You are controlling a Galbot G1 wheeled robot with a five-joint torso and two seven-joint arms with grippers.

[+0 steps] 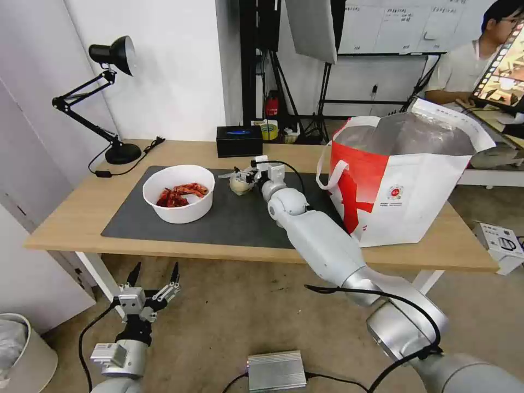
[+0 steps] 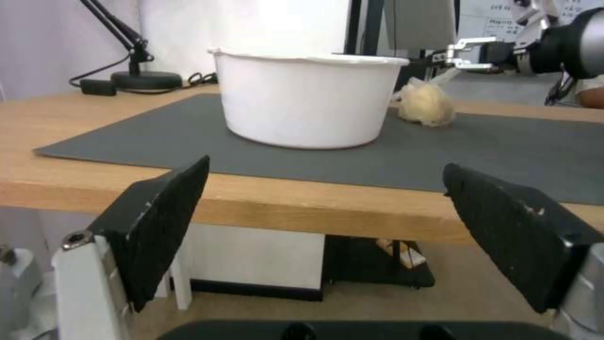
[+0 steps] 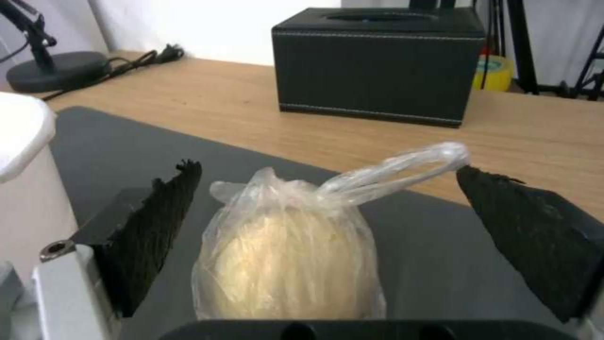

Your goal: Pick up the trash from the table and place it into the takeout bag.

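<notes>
The right gripper point(image 3: 327, 222) stands wide open astride one knotted clear bag point(image 3: 289, 255) on the mat point(image 1: 234, 218). One white bowl point(image 1: 179, 192) sits beside; one takeout bag point(image 1: 404, 180) opposite. Left gripper point(image 1: 154, 273) is held spread in front of the table point(image 1: 71, 213).

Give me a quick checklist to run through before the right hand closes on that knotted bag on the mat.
1. Right hand open: ok, fingers spread wide.
2. Knotted clear bag between the fingers: ok, the pale ball sits centred in the right wrist view, on the mat.
3. Knot loop free of the fingers: not ok, its tip lies against one finger.
4. White bowl clear of the grasp: ok, it stands apart from the bag.
5. Takeout bag ready: ok, upright on the table, mouth open.
6. Left hand out of the way: ok, open, in front of the table's front edge.
</notes>
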